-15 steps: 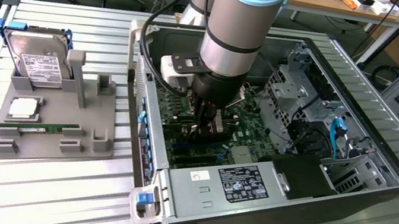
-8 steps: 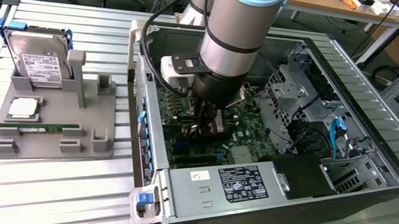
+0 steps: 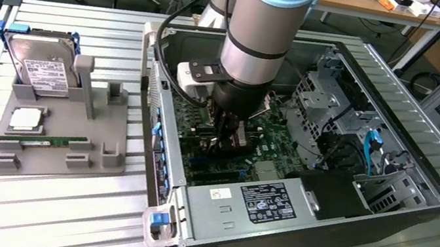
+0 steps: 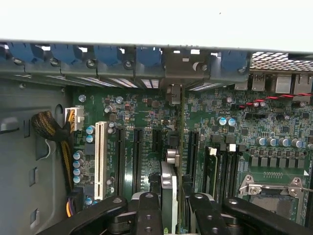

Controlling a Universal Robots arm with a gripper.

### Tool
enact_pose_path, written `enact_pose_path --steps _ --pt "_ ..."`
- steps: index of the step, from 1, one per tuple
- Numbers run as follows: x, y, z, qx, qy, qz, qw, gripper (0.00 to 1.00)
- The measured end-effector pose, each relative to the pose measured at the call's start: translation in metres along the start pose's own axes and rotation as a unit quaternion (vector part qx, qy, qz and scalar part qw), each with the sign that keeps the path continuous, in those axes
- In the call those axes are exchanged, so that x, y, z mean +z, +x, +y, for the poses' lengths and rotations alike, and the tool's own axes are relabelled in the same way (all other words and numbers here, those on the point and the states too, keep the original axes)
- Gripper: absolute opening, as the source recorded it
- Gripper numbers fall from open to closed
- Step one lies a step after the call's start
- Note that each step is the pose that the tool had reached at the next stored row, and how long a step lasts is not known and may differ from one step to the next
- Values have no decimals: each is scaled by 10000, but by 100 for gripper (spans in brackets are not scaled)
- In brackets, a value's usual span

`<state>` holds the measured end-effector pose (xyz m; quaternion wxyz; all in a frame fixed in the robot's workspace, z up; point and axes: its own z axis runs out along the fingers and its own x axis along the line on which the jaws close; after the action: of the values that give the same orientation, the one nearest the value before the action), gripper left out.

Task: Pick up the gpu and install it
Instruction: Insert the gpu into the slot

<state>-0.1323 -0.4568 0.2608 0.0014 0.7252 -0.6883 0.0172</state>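
The black two-fingered gripper (image 4: 168, 208) pinches the gpu (image 4: 169, 196), a thin dark circuit card with a silvery metal edge, held edge-on between its fingers; the card's long axis runs along the black expansion slots (image 4: 138, 159) on the green motherboard (image 4: 274, 127) just beneath it, inside the open grey computer case (image 3: 425, 169). No writing can be read; a white label on the silver hard drive (image 3: 43, 69) sits well apart in the grey holder (image 3: 97, 144) on the slatted tabletop (image 3: 38, 214).

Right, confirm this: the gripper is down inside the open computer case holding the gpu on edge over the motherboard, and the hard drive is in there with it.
Wrong on the hard drive: the exterior view shows it on the grey holder outside the computer case. The rest stands: the gripper holds the gpu on edge over the motherboard.
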Motion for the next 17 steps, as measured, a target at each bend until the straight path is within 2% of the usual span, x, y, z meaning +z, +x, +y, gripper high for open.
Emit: enact_pose_path --steps 17 --pt "32 0 -6 0 0 0 10000 27"
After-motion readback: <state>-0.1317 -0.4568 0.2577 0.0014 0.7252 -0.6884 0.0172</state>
